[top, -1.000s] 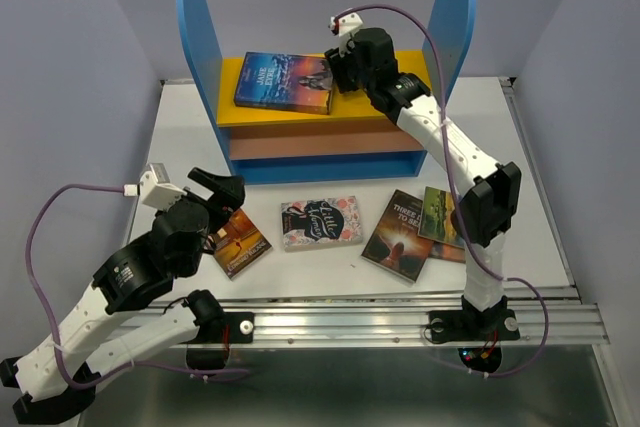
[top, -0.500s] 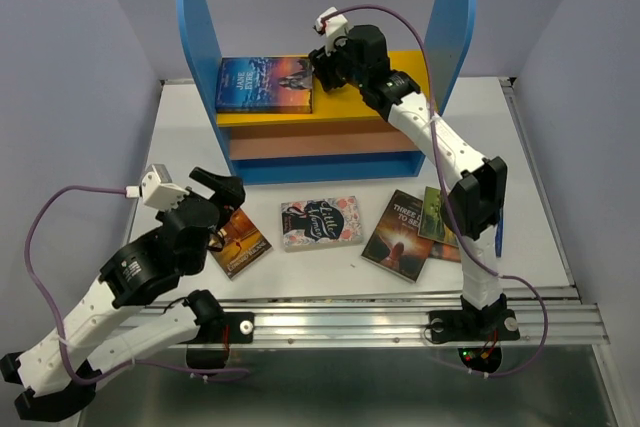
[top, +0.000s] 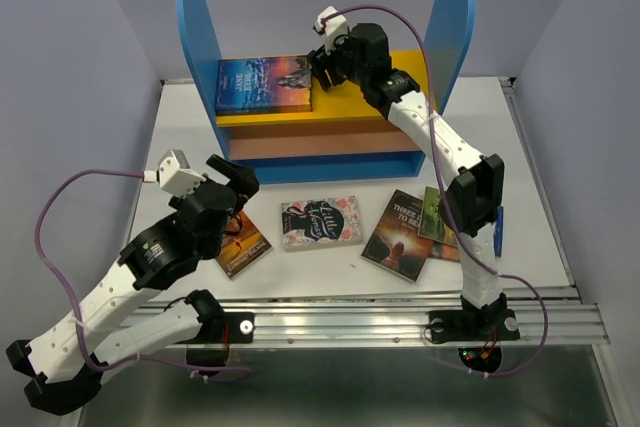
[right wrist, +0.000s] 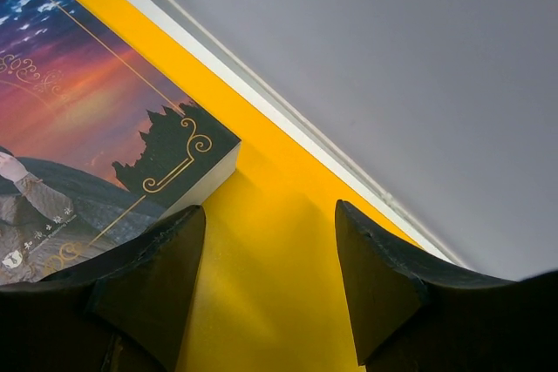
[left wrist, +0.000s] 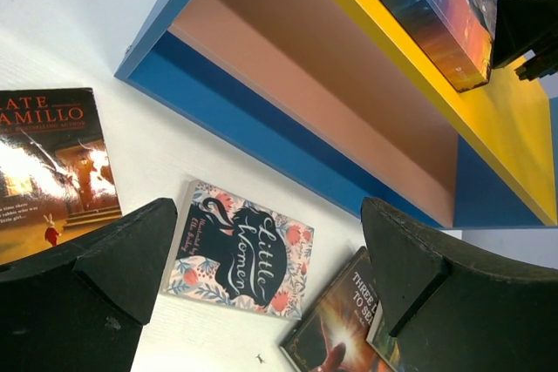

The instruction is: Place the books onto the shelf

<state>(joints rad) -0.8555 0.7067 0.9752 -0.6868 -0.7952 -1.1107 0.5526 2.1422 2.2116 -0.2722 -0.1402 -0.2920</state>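
Shelf stands at the back of the bench. A blue-purple book lies flat on its yellow top board, on the side by the left panel, long edge near the board's front lip.

Right hand over the top board, fingers spread and gripping nothing. One finger is just beside the book's right corner. Bare yellow board runs from there toward the right panel.

Left hand hangs in front of the shelf, jaws wide, holding nothing.

In front of the shelf base:
- orange-brown book, partly under the left hand
- floral book, apart from the others
- dark brown book and green book, edges overlapping
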